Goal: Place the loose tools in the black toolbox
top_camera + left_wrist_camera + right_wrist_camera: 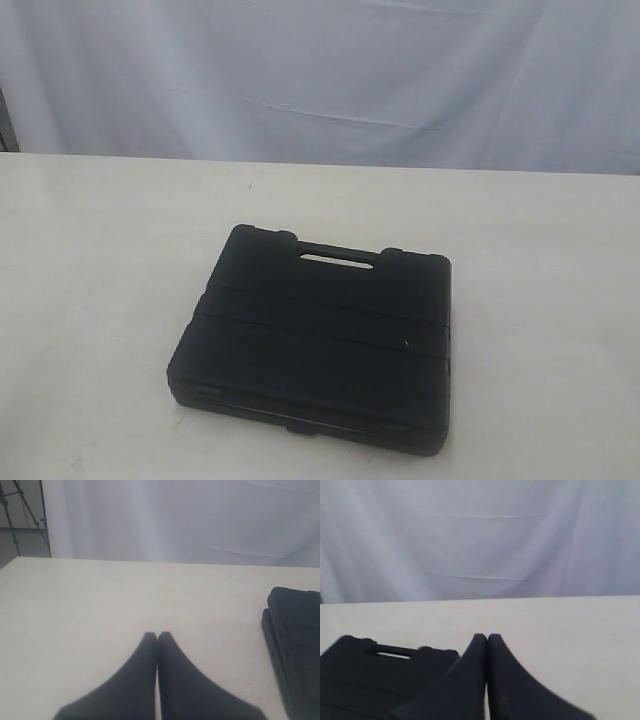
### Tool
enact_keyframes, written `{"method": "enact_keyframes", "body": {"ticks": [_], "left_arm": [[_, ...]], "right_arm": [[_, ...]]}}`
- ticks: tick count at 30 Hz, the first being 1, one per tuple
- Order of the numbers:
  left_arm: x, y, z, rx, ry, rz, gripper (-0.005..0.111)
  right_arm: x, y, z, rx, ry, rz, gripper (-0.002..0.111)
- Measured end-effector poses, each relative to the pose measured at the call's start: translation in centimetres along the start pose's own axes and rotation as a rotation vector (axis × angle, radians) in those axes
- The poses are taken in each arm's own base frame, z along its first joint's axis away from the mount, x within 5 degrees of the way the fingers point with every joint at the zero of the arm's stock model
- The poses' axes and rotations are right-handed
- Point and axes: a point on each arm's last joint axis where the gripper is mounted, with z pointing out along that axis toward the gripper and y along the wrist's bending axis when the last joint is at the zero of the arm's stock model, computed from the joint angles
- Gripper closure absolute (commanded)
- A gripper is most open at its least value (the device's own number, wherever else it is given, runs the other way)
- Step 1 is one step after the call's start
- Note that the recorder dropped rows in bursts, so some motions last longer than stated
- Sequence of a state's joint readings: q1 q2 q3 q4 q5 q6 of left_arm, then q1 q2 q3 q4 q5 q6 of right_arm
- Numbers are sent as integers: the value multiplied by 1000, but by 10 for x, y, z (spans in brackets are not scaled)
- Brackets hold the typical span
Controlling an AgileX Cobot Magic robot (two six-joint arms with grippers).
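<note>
Left pincer [157, 636] and right pincer [486, 638] each pressed tight together, holding nothing, above the pale table [90, 260]; the black toolbox [320, 345] lies closed and flat mid-table, slot handle [337, 259] on its far edge, white cloth [320, 70] behind

The toolbox [315, 340] is lying flat on the table [90, 300], one half resting upon the other, about midway across and a little toward the near edge. Its slot handle [337, 260] is facing the far side, where the curtain [320, 70] is hanging behind the table's back edge. The left gripper [157, 636] is hovering over the table, apart from the toolbox's side. The right gripper [486, 637] is moving high up, well short of the toolbox's handle-side corner.
</note>
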State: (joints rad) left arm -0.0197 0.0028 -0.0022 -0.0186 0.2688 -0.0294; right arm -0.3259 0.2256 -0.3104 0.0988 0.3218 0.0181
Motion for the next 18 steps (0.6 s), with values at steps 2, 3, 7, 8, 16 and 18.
{"method": "enact_keyframes", "body": {"ticks": [2, 3, 7, 8, 16, 18], "left_arm": [[0, 0, 0, 0, 0, 0, 107], [0, 0, 0, 0, 0, 0, 107], [0, 0, 0, 0, 0, 0, 107], [0, 0, 0, 0, 0, 0, 107], [0, 0, 0, 0, 0, 0, 107], [0, 0, 0, 0, 0, 0, 107]], "right_arm": [[15, -4, 2, 35, 17, -10, 109], [25, -6, 3, 51, 18, -12, 109], [52, -11, 4, 75, -1, -53, 109], [59, -12, 4, 76, -6, -59, 109], [81, -14, 1, 77, -13, -43, 109], [83, -14, 1, 77, 9, -42, 109]]}}
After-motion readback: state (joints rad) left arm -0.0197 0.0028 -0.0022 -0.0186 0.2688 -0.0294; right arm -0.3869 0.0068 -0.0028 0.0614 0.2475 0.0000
